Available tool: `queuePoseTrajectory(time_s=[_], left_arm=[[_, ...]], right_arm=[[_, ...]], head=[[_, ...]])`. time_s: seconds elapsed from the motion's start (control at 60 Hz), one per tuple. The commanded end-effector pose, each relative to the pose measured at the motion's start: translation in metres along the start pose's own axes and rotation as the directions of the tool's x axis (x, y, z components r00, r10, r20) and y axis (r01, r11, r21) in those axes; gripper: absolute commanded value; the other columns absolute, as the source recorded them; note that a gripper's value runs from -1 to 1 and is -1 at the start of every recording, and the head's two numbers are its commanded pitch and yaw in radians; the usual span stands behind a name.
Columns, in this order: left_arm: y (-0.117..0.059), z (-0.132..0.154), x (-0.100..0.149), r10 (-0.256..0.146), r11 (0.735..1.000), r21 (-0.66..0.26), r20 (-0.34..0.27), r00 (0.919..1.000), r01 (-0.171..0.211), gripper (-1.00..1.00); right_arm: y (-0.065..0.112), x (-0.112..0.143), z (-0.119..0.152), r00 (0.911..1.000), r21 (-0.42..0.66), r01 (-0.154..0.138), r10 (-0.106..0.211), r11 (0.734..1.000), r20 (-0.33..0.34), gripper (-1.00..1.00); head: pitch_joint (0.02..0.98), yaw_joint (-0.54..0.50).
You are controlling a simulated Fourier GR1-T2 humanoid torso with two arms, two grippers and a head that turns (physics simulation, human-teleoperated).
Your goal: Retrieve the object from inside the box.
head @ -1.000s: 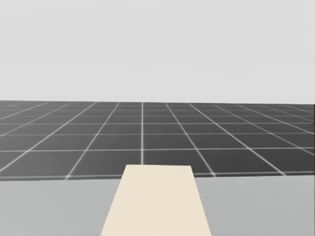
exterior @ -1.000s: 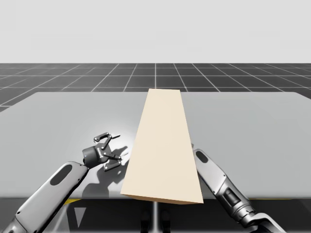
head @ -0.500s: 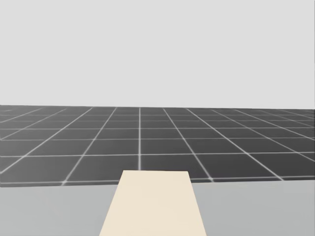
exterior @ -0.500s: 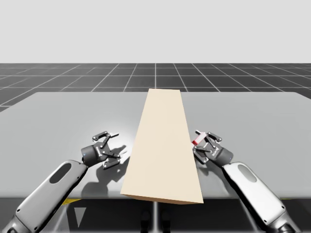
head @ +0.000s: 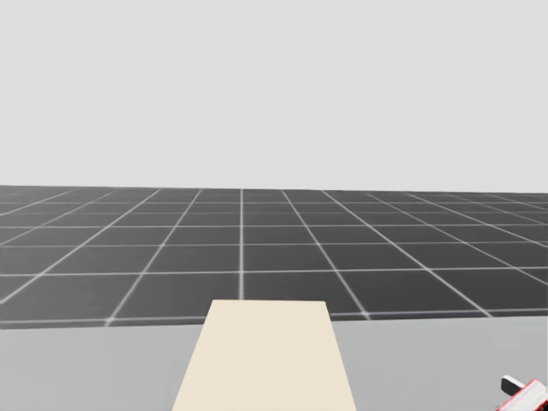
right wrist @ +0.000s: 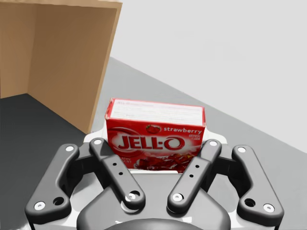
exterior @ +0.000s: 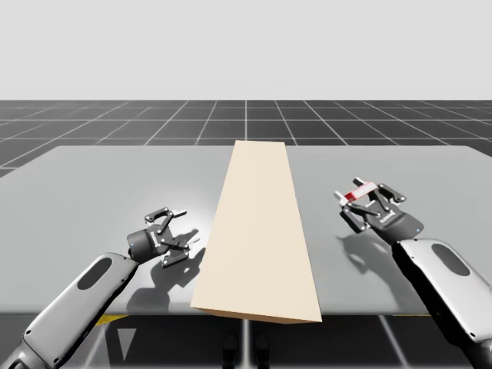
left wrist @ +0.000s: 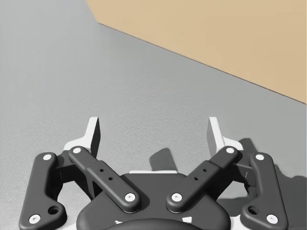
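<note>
Right of the tall tan box (exterior: 257,238), apart from its wall, my right gripper (exterior: 365,206) pinches a small red rectangular box (right wrist: 156,132) from two sides, both fingers touching, held above the table with a shadow beneath. Tan box is flat-walled, matte and cardboard-looking, and stands mid-table between my arms. Left gripper (left wrist: 154,136) is spread wide, low over the smooth grey table (exterior: 92,184), near the tan box's left wall. Red box is glossy, printed and sharp-edged.

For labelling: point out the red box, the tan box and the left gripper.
red box (right wrist: 156,136): right wrist view, front face.
tan box (exterior: 257,231): high view, top face.
left gripper (left wrist: 153,128): left wrist view, midway between fingertips.
</note>
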State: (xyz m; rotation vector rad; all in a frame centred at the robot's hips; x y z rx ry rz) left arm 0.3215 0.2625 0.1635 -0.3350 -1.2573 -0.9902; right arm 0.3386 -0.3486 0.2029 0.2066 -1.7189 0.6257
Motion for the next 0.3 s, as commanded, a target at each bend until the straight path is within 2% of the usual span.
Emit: queuePoseTrajectory(time_s=[0.017,0.067,0.15,0.2,0.3], left_arm=[[0.001,0.0,-0.001,0.002,1.0,0.001,0.001,1.0,-0.002,-1.0],[0.001,0.0,-0.001,0.001,1.0,0.002,0.002,1.0,-0.001,-1.0],[0.002,0.001,-0.001,0.002,1.0,0.003,0.003,1.0,-0.002,-1.0],[0.003,0.001,-0.001,0.002,1.0,0.005,0.003,1.0,-0.002,-1.0],[0.003,0.001,-0.001,0.002,1.0,0.007,0.004,1.0,-0.002,-1.0]], right_arm=[[-0.038,0.049,-0.034,0.9911,-0.184,-0.062,0.082,0.981,0.104,1.0],[-0.041,0.061,-0.041,0.9888,-0.189,-0.062,0.086,0.98,0.122,1.0],[-0.043,0.08,-0.054,0.9823,-0.194,-0.082,0.112,0.978,0.15,1.0],[-0.045,0.092,-0.061,0.9764,-0.204,-0.101,0.137,0.974,0.167,1.0],[-0.049,0.115,-0.068,0.9662,-0.226,-0.115,0.162,0.967,0.201,1.0]], head=[[0.186,-0.08],[0.186,-0.08],[0.185,-0.08],[0.186,-0.08],[0.187,-0.08]])
